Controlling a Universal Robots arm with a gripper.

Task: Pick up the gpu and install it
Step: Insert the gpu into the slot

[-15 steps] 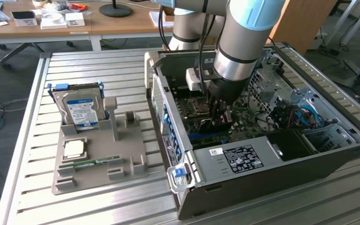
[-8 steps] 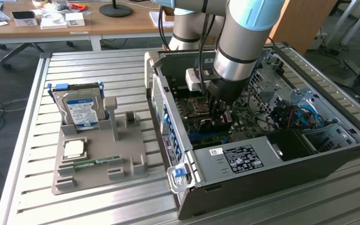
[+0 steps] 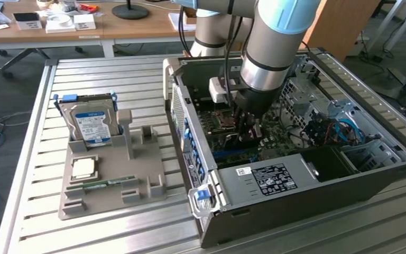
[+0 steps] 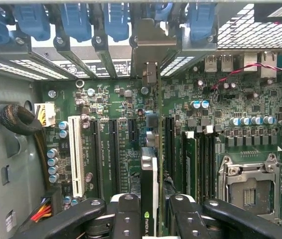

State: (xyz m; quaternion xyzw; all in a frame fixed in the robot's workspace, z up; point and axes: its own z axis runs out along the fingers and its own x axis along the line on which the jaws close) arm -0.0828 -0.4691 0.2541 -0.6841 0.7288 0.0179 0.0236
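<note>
Black fingers (image 4: pixel 126 219) of my pincer (image 4: pixel 150 219) fill the near edge of the wrist view, pressed from both sides onto the gpu (image 4: pixel 149 189), which I hold edge-on between them. White lettering on its near edge reads "NVIDIA". Its metal bracket (image 4: pixel 148 59) stands among the blue slot latches (image 4: pixel 76 22) at the rear wall of the computer case (image 3: pixel 372 185). Its long edge runs over the green motherboard (image 4: pixel 206 129) between the black expansion slots (image 4: pixel 112 154) and the memory sticks (image 4: pixel 191 159); whether it is seated in a slot I cannot tell. A white slot (image 4: pixel 75 154) lies just beside the black ones, and the bare CPU socket (image 4: pixel 250 189) sits beyond the memory.

Room is tight: in the exterior view my arm (image 3: pixel 274 47) reaches down inside the open case, walls on all sides. The power supply (image 3: pixel 274 180) carries a black label with small white print I cannot read. On the slatted table (image 3: pixel 83 233), a grey holder (image 3: pixel 146 185) props a hard drive (image 3: pixel 90 124) with a blue-and-white label, well apart from the case.
</note>
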